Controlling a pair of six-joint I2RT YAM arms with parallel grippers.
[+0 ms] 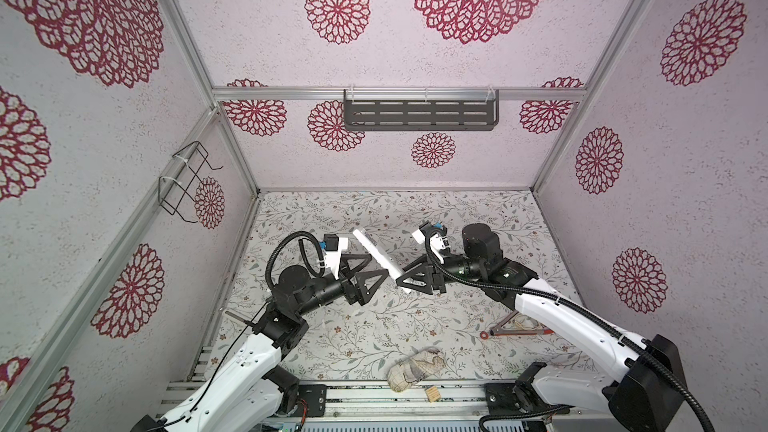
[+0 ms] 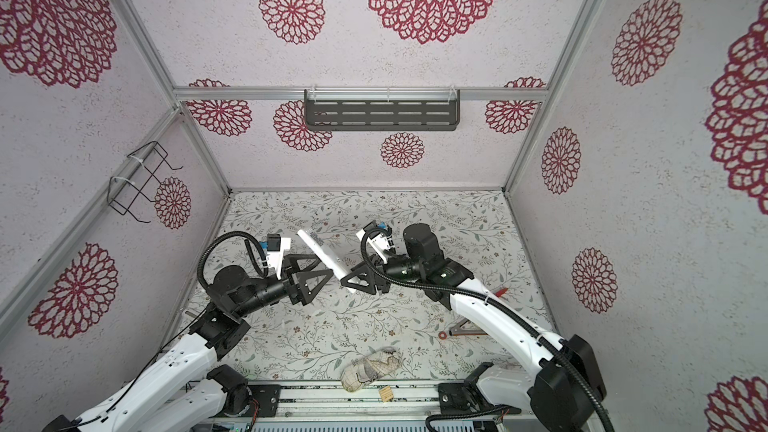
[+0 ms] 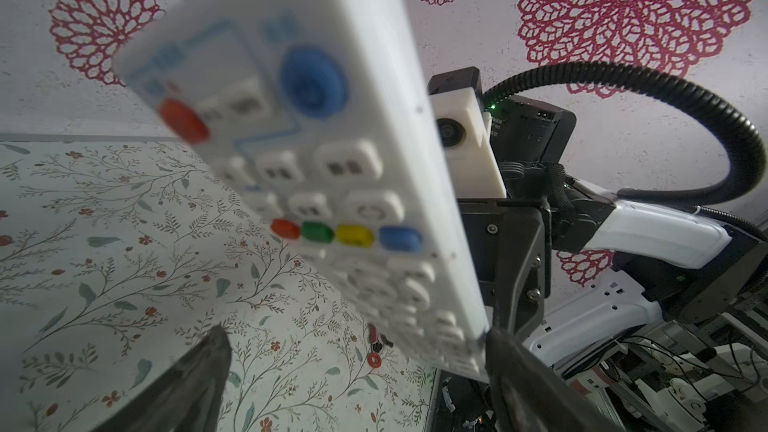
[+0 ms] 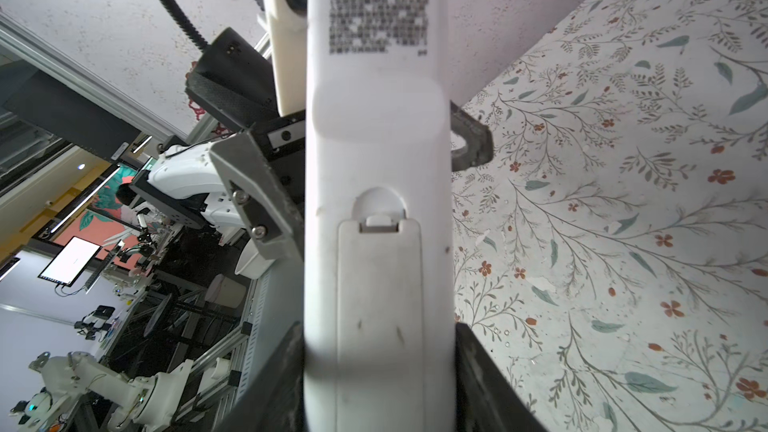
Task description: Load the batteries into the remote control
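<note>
Two arms: they meet above the middle of the tabletop (image 1: 353, 338), with the remote (image 1: 381, 258) raised between them.
Left end effector (image 1: 376, 266): its fingers are spread wide and straddle the remote at about mid-length, one beside each long edge. It grips nothing, and I cannot tell whether either finger touches the plastic.
Remote: it is clear of the tabletop, with its long axis slanting from far-left to near-right in both top views. The button face turns toward the left wrist camera. The back, with its printed label and battery cover (image 4: 378, 305), turns toward the right wrist camera, and the cover looks latched shut.
Right end effector (image 1: 404, 280): it is clamped on the remote's near end, one finger on each long edge, alongside the cover.
Batteries: I cannot pick them out for certain in any view.
Key relation: the remote lies directly between the open left fingers, across their reach, so the left arm is the one placed to take it. The cover sits at the end the right arm holds, so that grip probably has to shift before the cover can come off.
Elsewhere: a cloth bundle (image 1: 415, 367) lies at the near edge, and a ring-ended tool (image 1: 515, 330) lies under the right arm.
</note>
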